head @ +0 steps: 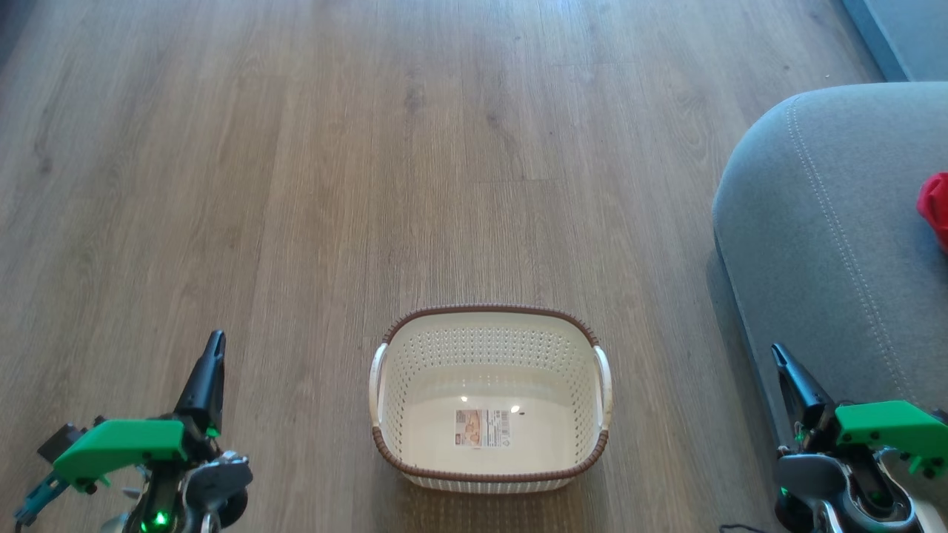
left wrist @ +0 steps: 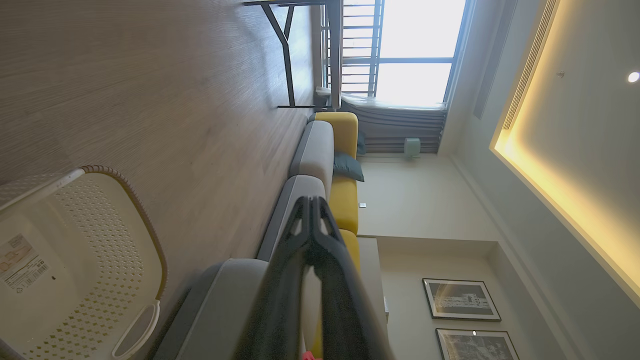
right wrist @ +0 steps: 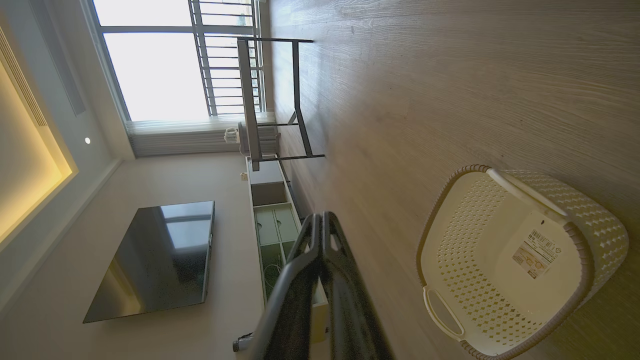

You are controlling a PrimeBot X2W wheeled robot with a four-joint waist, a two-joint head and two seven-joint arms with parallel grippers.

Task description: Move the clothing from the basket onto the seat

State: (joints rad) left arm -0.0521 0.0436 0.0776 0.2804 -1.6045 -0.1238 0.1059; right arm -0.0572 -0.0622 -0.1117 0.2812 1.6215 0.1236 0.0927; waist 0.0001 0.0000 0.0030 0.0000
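The cream basket [head: 489, 348] with its brown rim stands on the wooden floor in the lower middle of the head view, with only a label sticker on its floor. It also shows in the left wrist view as the basket [left wrist: 100, 240] and in the right wrist view as the basket [right wrist: 585, 225]. The grey seat [head: 822, 229] rises at the right, with a bit of red clothing [head: 935, 206] on it at the frame edge. My left gripper [head: 215, 342] is shut at the lower left, holding nothing. My right gripper [head: 776, 354] is shut at the lower right, beside the seat's front.
A grey and yellow sofa [left wrist: 320, 160] runs along the wall, with a dark-legged table [right wrist: 270, 100] near the window. A black television [right wrist: 155, 260] hangs above a low cabinet [right wrist: 272, 225]. Wooden floor [head: 370, 148] stretches wide beyond the basket.
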